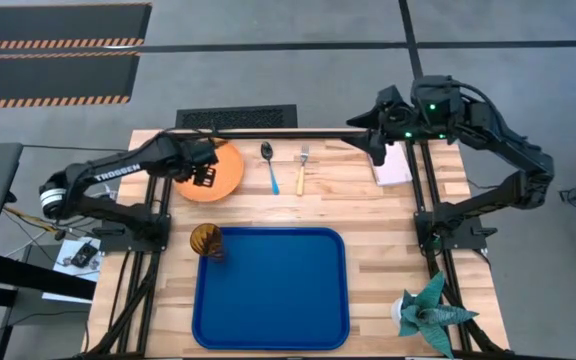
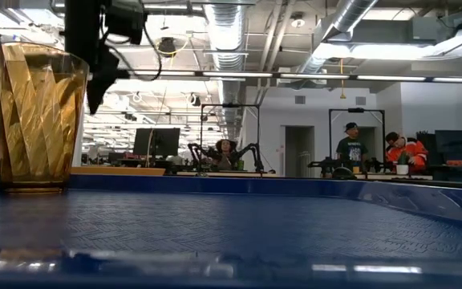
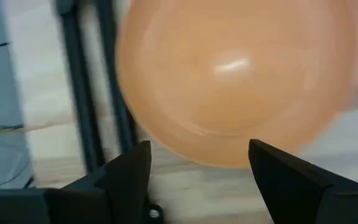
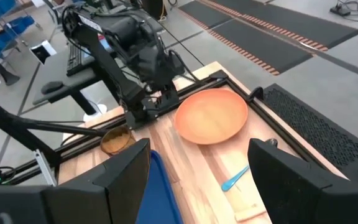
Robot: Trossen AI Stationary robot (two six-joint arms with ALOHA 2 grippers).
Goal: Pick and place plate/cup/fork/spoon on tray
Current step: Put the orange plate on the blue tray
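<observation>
The orange plate [image 1: 223, 172] lies flat on the wooden table at the far left; it also shows in the left wrist view [image 3: 229, 74] and the right wrist view [image 4: 211, 116]. My left gripper [image 1: 206, 178] [image 3: 197, 149] is open above the plate's left part. The amber cup [image 1: 207, 241] [image 2: 38, 116] stands upright in the far left corner of the blue tray [image 1: 288, 310]. The blue-handled spoon [image 1: 269, 166] and the orange-handled fork [image 1: 302, 171] lie side by side beyond the tray. My right gripper [image 1: 373, 150] [image 4: 197, 149] is open and empty at the far right.
A pinkish-white block [image 1: 394, 166] lies by my right gripper. A teal plant figure [image 1: 428, 312] stands at the near right corner. Black frame rails [image 1: 268, 132] run along the table's far edge and sides. People and other rigs show in the room behind.
</observation>
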